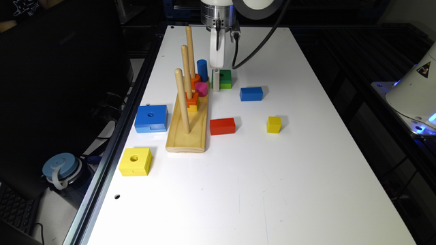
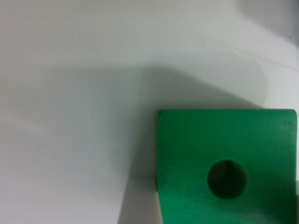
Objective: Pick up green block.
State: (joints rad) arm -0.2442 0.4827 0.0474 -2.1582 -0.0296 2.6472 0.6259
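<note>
Exterior view, from its left: wooden peg board (image 1: 188,136) near the table's (image 1: 272,177) left edge; the gripper (image 1: 216,80) lowered just beside it at the far end, touching or nearly touching the green block's (image 1: 224,79) left side. The block lies flat on the table. Gripper is wide open.

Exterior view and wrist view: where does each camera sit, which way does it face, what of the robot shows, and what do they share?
Exterior view: sits raised off one end of the white table, looking down its length at the peg board, scattered blocks and the descending arm, whose gripper is low beside the green block.
Wrist view: rides the wrist, facing straight down at the tabletop and the green block's holed top.
Shared: the green block on the white table.
</note>
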